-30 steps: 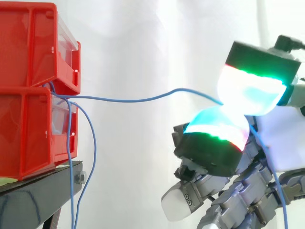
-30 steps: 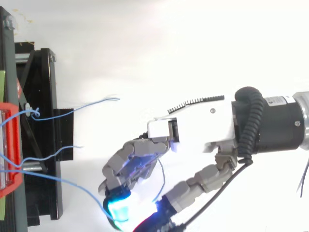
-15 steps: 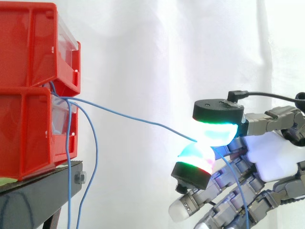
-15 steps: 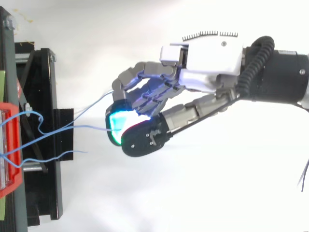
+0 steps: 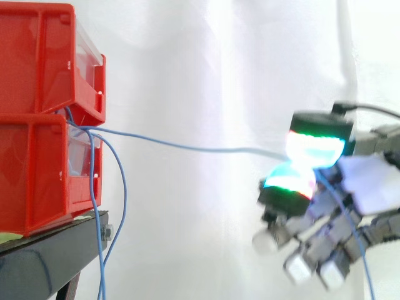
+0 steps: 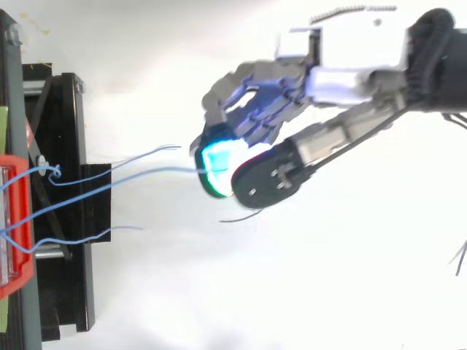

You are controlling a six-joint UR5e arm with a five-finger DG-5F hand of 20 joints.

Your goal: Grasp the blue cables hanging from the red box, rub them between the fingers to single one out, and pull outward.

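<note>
Hand [image 5: 369,190] pinches one thin blue cable [image 5: 187,147] between two cyan-green glowing pads [image 5: 315,149], its remaining fingers curled beneath; the cable runs nearly level from the stacked red bins [image 5: 37,112]; other blue cables [image 5: 124,200] hang slack beside them.

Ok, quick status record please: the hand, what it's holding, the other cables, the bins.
hand: shut on one blue cable, pinched between glowing pads
cable run: almost level from the red bins to the pinch; its tail hangs down past the hand
other cables: two hang loose beside the bins
support: bins stacked on black stand
</note>
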